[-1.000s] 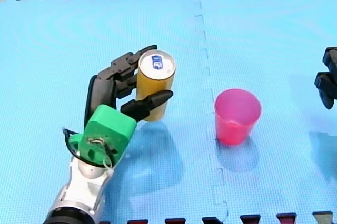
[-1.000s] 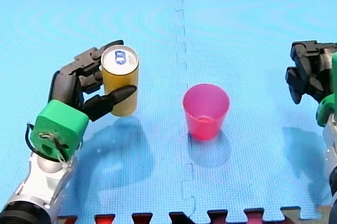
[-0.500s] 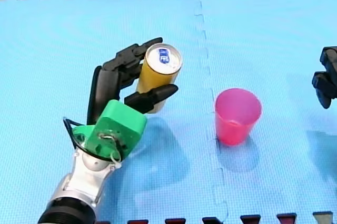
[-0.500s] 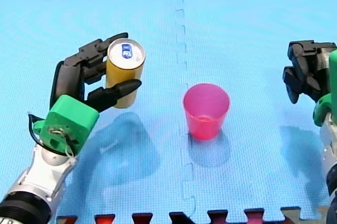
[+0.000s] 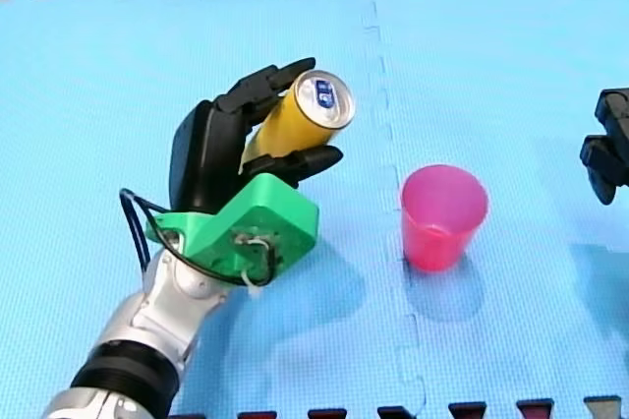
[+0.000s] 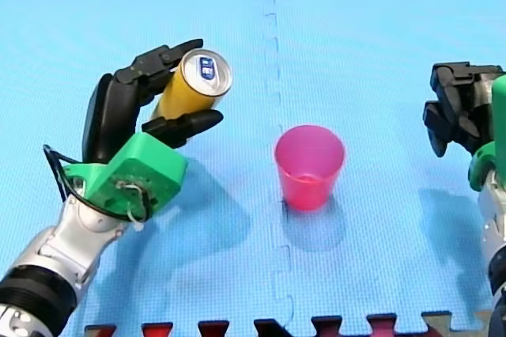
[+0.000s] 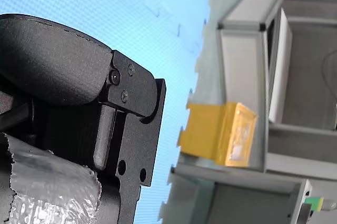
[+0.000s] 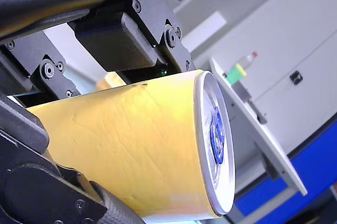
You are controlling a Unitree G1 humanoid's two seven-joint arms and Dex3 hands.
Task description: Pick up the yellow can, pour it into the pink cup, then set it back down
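Left hand wraps the yellow can, thumb on the near side, fingers behind. The can is off the blue mat, top tilted toward 2 o'clock, with the pink cup upright at its 4 o'clock. Right hand is curled and empty at the mat's 3 o'clock edge.

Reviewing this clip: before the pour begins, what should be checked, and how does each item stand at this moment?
1. Left hand grips the yellow can: ok, fingers on both sides.
2. Can off the mat: ok, raised and tilted toward the cup.
3. Can's top above the pink cup: not ok, the can is to the cup's left, apart from it.
4. Cup upright, mouth open: ok.
5. Right hand away from the cup: ok, at the mat's right edge.
6. Liquid in the can: cannot tell.
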